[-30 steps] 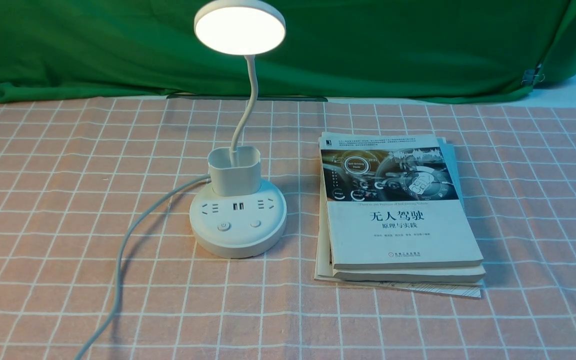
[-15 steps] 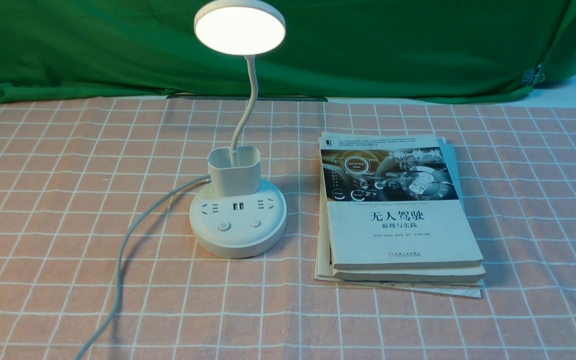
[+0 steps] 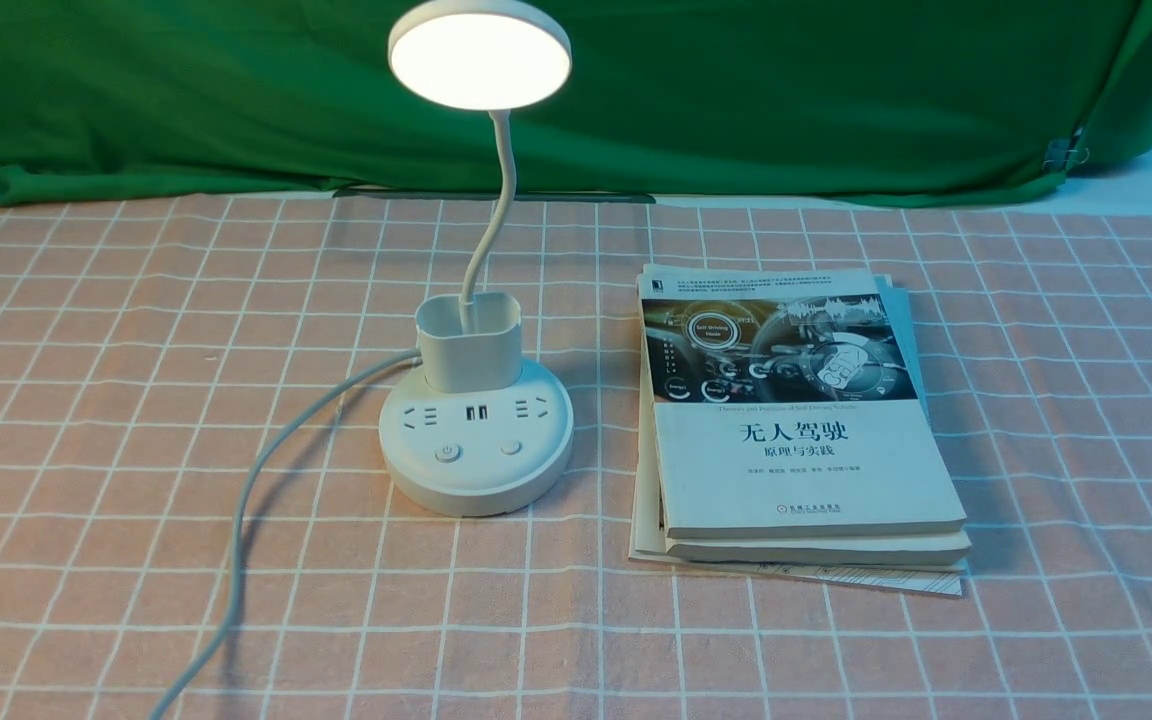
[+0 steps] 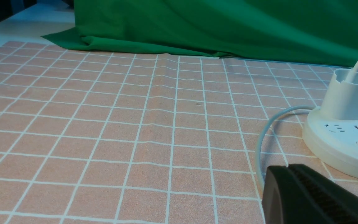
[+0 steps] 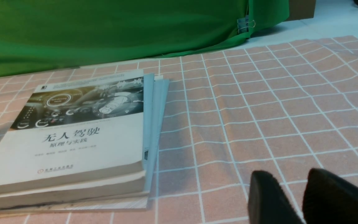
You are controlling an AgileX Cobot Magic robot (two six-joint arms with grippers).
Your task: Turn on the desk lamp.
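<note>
I see the desk lamp (image 3: 477, 400) glowing, its disc head (image 3: 480, 55) lit above the cup (image 3: 468, 340) and the round base with sockets and two buttons. In the left wrist view it stands just ahead of my left pincer (image 4: 309, 196), off to one side and apart from it; only dark pads show, so I cannot tell how wide that pincer stands. My right pincer (image 5: 300, 193) shows a narrow gap between its fingers, holding nothing, well apart from the stacked books (image 5: 70, 137). The top cover reads "无人驾驶" and "原理与实践". The white cord (image 3: 246, 500) trails across the checked cloth on the desk (image 3: 86, 350).
</note>
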